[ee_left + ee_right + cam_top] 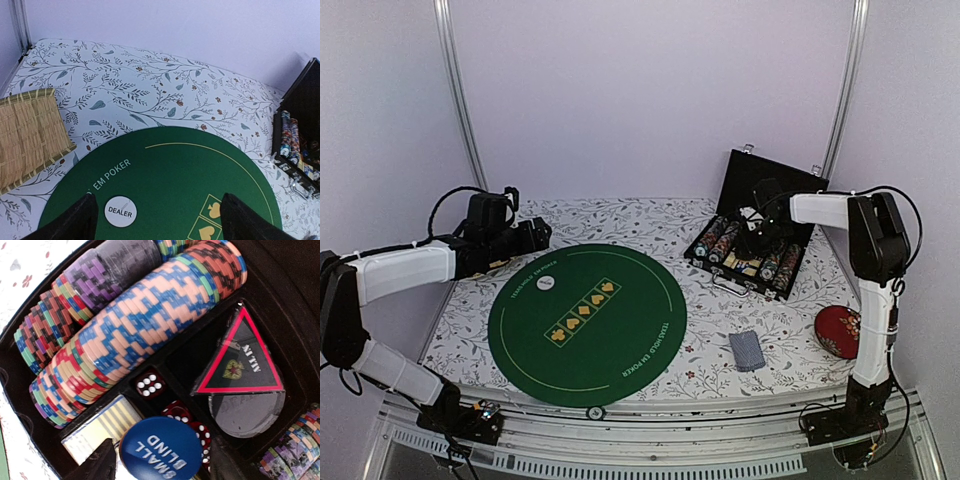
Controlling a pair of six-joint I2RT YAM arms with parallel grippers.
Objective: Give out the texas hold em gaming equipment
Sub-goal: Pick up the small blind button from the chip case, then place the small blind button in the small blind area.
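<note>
Top external view: the round green felt [588,322] fills the left half of the table. Its near rim lies close to the table's near edge, and its left rim is near the left edge. Bare floral cloth [650,215] runs beyond the felt to the back wall, and a wider stretch opens to the felt's right.

On that stretch, right of the felt's near half, lies the deck [747,350], back up. Its long axis runs far to near, leaning slightly right toward the near end. Right of the deck, by the table's right edge, sits a red disc [838,330].

Far right of the felt stands the open case [798,262], lid upright. Its long side runs left to right, with the right end a little nearer. Its chips [712,240] lie in rows crosswise to that side.

The white dealer button [546,283] rests on the felt's far-left part.

The left gripper [538,235] hangs over the felt's far-left rim with fingers [75,222] spread wide and nothing between them. A bamboo mat [27,135] lies just off that rim.

The right gripper [752,232] is down in the case. In the right wrist view, its fingers [100,462] flank the blue small blind button [160,449]. Whether they pinch it cannot be told. Past the button sit red dice [150,384], the triangular all-in marker [237,357] and a wrapped pack [100,426].
</note>
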